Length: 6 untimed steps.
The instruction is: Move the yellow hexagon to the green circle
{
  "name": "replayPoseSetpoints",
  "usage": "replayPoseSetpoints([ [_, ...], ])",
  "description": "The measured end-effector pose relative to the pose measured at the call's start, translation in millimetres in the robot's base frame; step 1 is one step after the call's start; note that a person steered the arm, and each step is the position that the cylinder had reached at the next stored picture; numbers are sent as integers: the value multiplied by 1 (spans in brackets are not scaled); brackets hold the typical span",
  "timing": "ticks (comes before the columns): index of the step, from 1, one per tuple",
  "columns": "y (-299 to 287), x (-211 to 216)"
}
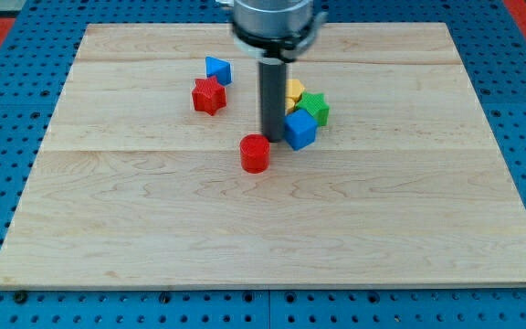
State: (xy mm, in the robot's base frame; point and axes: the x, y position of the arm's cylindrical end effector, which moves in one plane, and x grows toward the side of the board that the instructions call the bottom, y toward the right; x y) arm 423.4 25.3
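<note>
Currently my tip rests on the desk just right of the red cylinder, touching the blue cube; no hand on this rig, only the rod; yellow hexagon sits half hidden behind it, against a green star; no green circle visible; I'd circle round, push gently, avoid dragging neighbours.

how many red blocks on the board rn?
2. Red star at upper left, below the blue triangle; red cylinder just left of my tip. The rod could hide more.

blue cube, green star flanking yellow block
</note>
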Motion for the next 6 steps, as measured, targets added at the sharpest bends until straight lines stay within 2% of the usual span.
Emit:
replayPoseSetpoints([
  [1, 16, -34],
  [2, -19, -91],
  [3, -16, -102],
  [4, -24, -78],
  [5, 22, -99],
  [6, 24, -141],
])
